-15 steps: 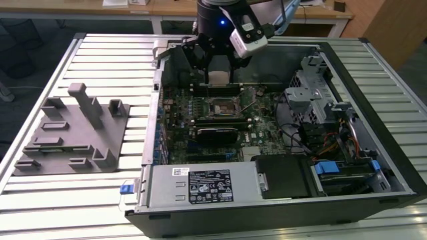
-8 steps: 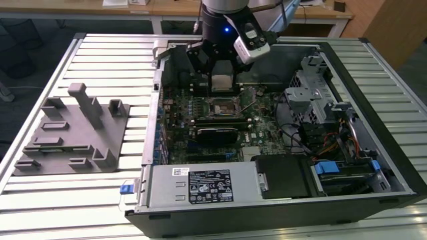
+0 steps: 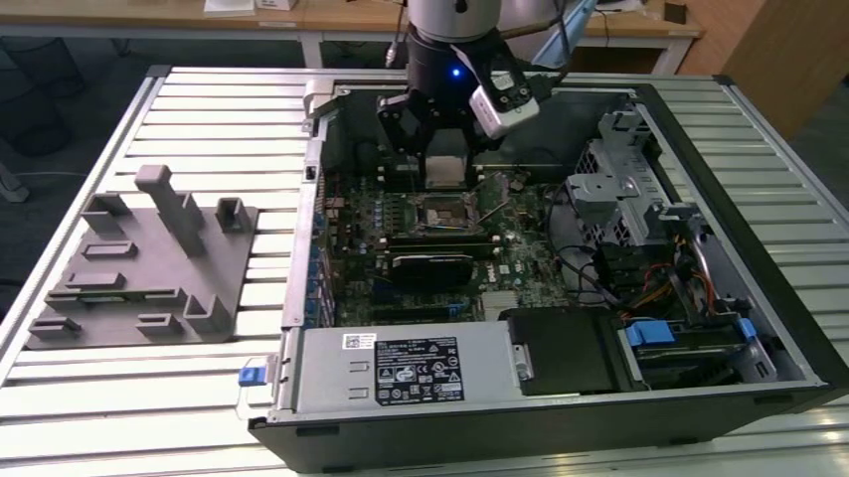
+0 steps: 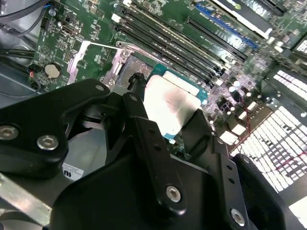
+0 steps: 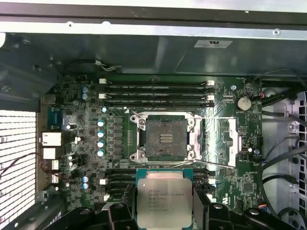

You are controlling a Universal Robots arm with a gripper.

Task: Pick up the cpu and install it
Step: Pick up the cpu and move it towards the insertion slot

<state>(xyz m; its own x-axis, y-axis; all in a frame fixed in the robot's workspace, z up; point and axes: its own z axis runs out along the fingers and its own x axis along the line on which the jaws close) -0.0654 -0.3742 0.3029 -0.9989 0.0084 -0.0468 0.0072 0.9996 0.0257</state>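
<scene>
The cpu (image 5: 164, 200), a small square chip with a silvery top and teal rim, is held between my black fingers (image 5: 207, 211) above the motherboard. In the exterior view the cpu (image 3: 446, 171) hangs under my gripper (image 3: 446, 164) just behind the open socket (image 3: 443, 212), inside the computer case. The socket (image 5: 166, 138) is a dark square with its metal frame and retention lever swung open, and nothing sits in it. The second wrist view shows the cpu (image 4: 169, 106) clamped between the finger (image 4: 146, 139) on one side and its mate on the other, hovering over the socket area.
The open computer case (image 3: 743, 328) holds the green motherboard (image 3: 518, 253), memory slots (image 5: 156, 92), a black heatsink block (image 3: 427, 268), drive cages and cables (image 3: 637, 258) at the exterior view's right. A grey fixture (image 3: 139, 263) stands on the slatted table at the exterior view's left.
</scene>
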